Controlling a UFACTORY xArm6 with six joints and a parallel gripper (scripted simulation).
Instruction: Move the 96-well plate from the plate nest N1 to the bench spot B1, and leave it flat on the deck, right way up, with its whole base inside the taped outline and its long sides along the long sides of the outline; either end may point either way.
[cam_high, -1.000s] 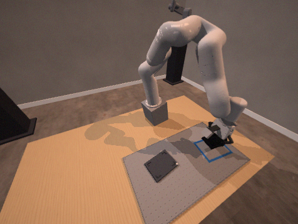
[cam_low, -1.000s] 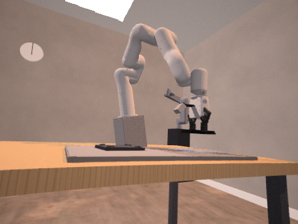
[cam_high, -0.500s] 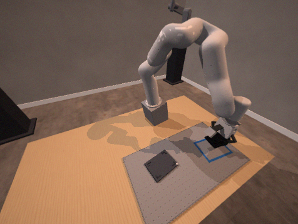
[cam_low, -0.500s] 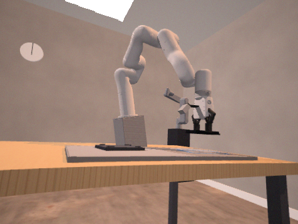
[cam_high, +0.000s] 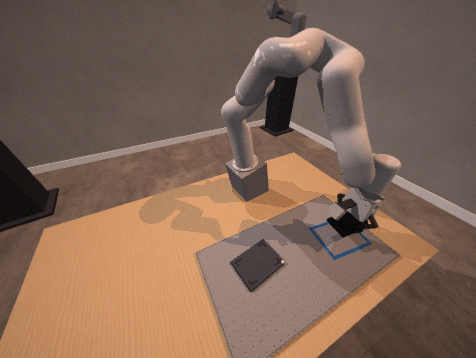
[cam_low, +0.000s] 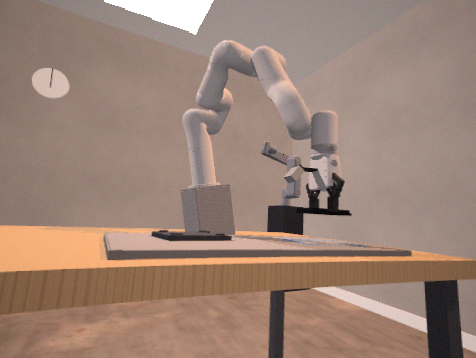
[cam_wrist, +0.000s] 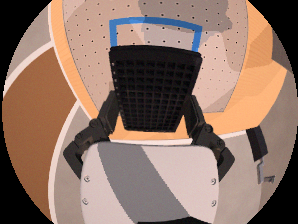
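Observation:
My gripper (cam_high: 353, 220) is shut on the black 96-well plate (cam_high: 346, 226) and holds it level in the air above the grey deck. In the side view the plate (cam_low: 325, 212) hangs clearly above the deck, under the fingers (cam_low: 324, 201). In the wrist view the plate (cam_wrist: 156, 88) sits between the two fingers, with the blue taped outline B1 (cam_wrist: 156, 32) showing just past its far edge. The outline (cam_high: 341, 240) lies on the deck below the plate. The dark plate nest N1 (cam_high: 258, 263) sits on the deck to the left and holds nothing.
The grey perforated deck (cam_high: 295, 267) lies on a wooden table top (cam_high: 115, 280). The arm's grey base block (cam_high: 247, 178) stands behind the deck. A black stand (cam_high: 280, 105) is on the floor behind the table.

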